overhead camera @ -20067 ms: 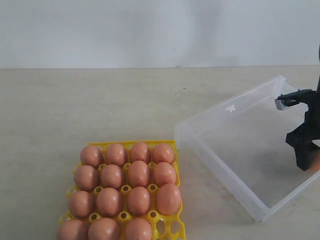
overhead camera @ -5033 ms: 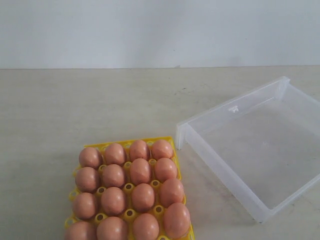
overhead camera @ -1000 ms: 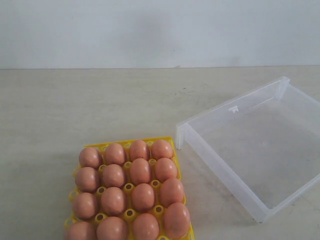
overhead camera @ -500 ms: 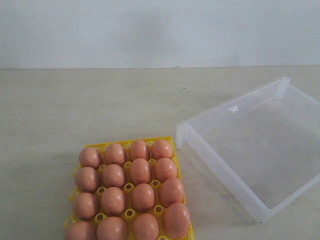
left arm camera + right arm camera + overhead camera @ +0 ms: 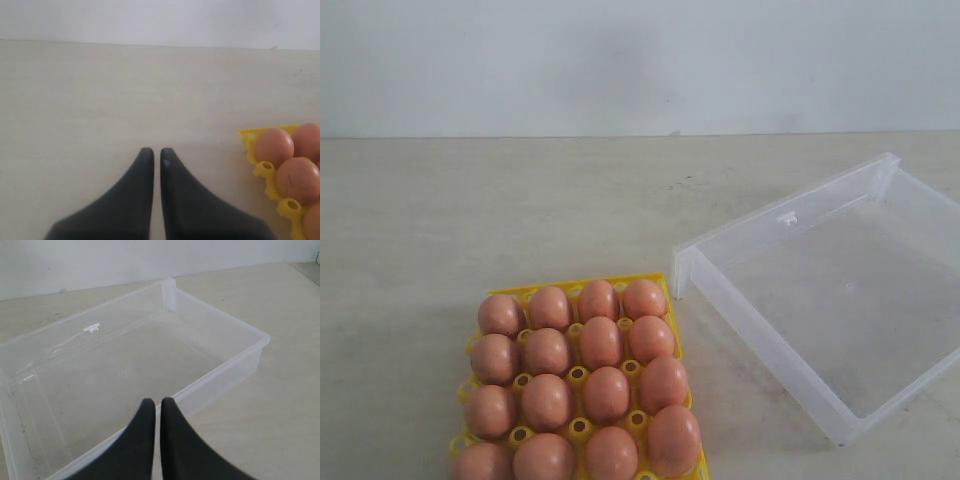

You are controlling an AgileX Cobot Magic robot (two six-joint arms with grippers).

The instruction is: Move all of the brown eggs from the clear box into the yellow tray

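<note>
Ahead of my pressed-together right gripper (image 5: 157, 401), the clear box (image 5: 217, 376) lies empty; brown eggs (image 5: 605, 393) fill the yellow tray (image 5: 667, 288).

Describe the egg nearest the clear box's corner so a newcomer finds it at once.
Start at the yellow tray, left of the clear box in the exterior view. Follow its row farthest from the camera to the right end. That egg fills the tray corner beside the box's corner; every other egg sits farther from the box.
</note>
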